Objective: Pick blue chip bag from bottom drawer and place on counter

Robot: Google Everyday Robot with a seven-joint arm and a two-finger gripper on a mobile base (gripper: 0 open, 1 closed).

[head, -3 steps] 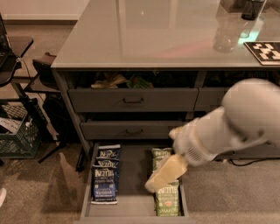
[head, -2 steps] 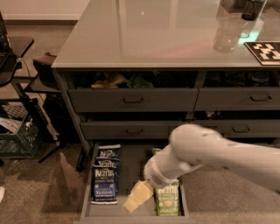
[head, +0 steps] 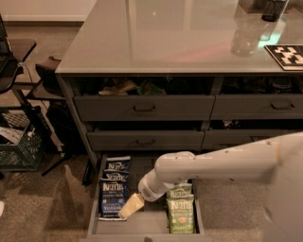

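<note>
The bottom drawer [head: 144, 226] is pulled open at the foot of the cabinet. Several navy-blue Kettle chip bags [head: 113, 189] lie overlapping in a column on its left side. Light green Kettle bags [head: 180, 213] lie on its right side. My arm reaches in from the right, and the gripper [head: 130, 207] hangs low over the drawer, at the lower right edge of the blue bags. The glossy light-grey counter [head: 161, 38] spans the top of the cabinet.
Two handled grey drawers [head: 144, 108] above stand slightly open with items inside. A clear bottle [head: 246, 33], a dark cup [head: 273, 9] and a checkered marker [head: 289, 56] sit on the counter's right. A green crate [head: 16, 142] and black stand are left of the cabinet.
My arm has swung left and down, carrying the gripper from above the green bags to the right edge of the blue bags.
</note>
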